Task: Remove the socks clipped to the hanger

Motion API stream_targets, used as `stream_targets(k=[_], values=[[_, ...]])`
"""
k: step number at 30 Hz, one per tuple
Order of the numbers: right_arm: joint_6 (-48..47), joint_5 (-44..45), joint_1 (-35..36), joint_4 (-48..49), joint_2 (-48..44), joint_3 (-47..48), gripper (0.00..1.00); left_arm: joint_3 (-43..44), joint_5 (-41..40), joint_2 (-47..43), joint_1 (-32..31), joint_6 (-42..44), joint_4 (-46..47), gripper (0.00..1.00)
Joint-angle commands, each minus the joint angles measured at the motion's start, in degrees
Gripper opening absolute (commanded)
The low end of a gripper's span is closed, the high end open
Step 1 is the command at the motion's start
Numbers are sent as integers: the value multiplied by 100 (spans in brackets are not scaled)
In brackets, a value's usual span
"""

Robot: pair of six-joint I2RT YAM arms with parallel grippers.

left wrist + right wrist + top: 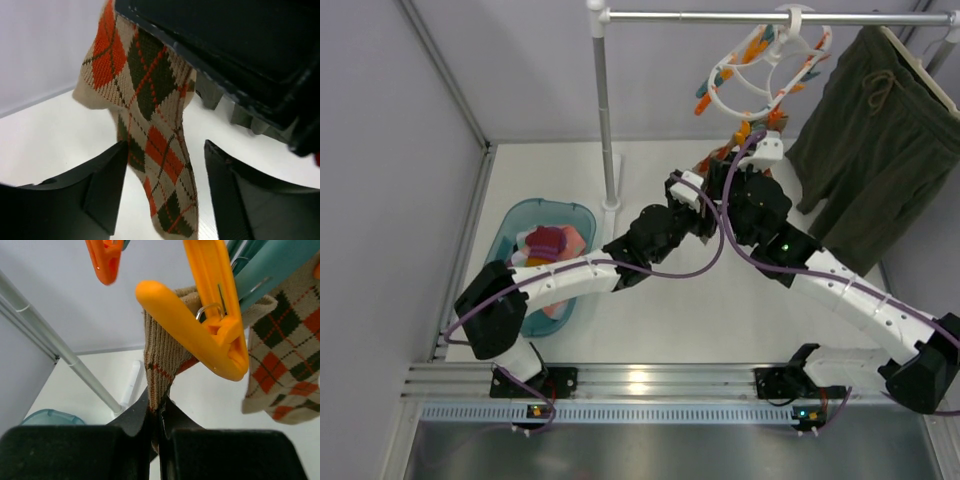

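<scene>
The white ring hanger with orange and teal clothespins hangs from the top rail. Two orange-brown argyle socks hang under it. My right gripper is shut on the cuff of one argyle sock, just below the orange clothespin that still clips it. The other argyle sock hangs to its right under a teal pin. My left gripper is open, with the argyle sock dangling between its fingers, close to the left one. The right arm's black body looms just above.
A teal basin at the left holds several removed socks. The rack's upright pole stands to the right of it. A large dark olive garment hangs at the right of the rail. The two arms meet near the hanger.
</scene>
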Motion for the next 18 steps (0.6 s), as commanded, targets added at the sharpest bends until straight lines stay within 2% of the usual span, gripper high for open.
stream_targets(k=[1, 2, 4, 5, 6, 9, 11, 13, 14, 18], values=[[185, -64, 192, -34, -60, 272, 0, 425, -739, 183, 16, 185, 508, 63], [194, -64, 192, -34, -104, 254, 0, 469, -765, 262, 16, 194, 516, 34], [185, -64, 192, -69, -183, 219, 1, 496, -783, 298, 16, 124, 516, 9], [168, -64, 201, -87, -218, 201, 7, 478, -774, 298, 16, 71, 516, 0], [141, -90, 192, -96, -262, 140, 37, 478, -766, 263, 16, -16, 508, 0], [71, -151, 192, -262, -569, -18, 67, 443, -652, 193, 24, -122, 508, 0], [-8, -265, 166, -734, -919, -62, 68, 417, -511, 166, 33, -184, 490, 0], [-113, -879, 26, -1175, -1376, -168, 74, 303, -335, 78, 42, -254, 490, 0], [-105, -1090, -53, -1655, -1518, -177, 74, 259, -317, 35, 42, -298, 490, 0], [-61, -1942, -729, -2387, -2028, -72, 72, 30, -28, -124, 59, -439, 490, 0]])
